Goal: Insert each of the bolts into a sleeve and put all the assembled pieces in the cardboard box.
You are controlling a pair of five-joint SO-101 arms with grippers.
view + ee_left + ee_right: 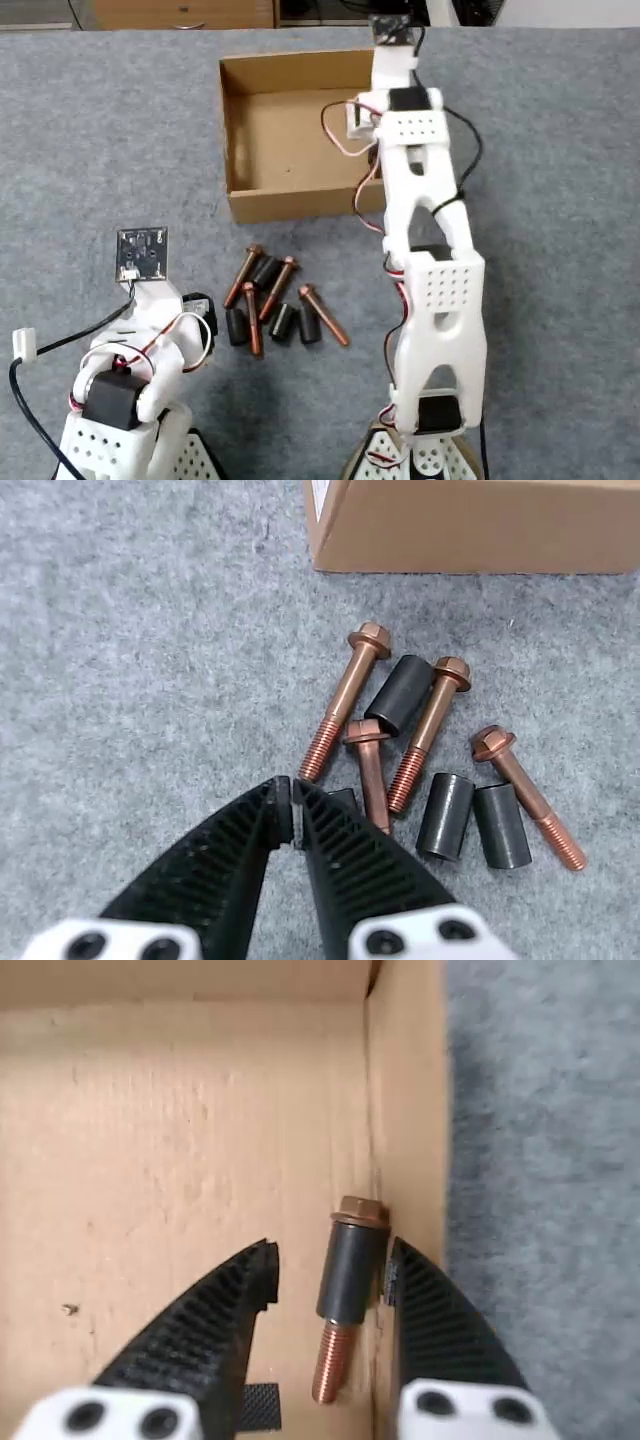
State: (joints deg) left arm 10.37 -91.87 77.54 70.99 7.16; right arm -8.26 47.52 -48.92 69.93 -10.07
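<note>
An assembled piece, a copper bolt in a black sleeve (350, 1275), lies on the cardboard box floor (150, 1140) against its side wall. My right gripper (330, 1255) stands open around it, one finger close beside the sleeve, the other well apart. On the grey carpet in front of the box (300, 205) lie several loose copper bolts (345, 695) and black sleeves (398, 694) in a cluster (275, 300). My left gripper (293, 805) is shut and empty, just short of the cluster, its tips partly covering one sleeve (343, 798).
The right arm (415, 170) stretches over the box's near right corner. The left arm (140, 340) sits at the near left, with open carpet to its left. The box's front wall (470, 530) stands beyond the cluster.
</note>
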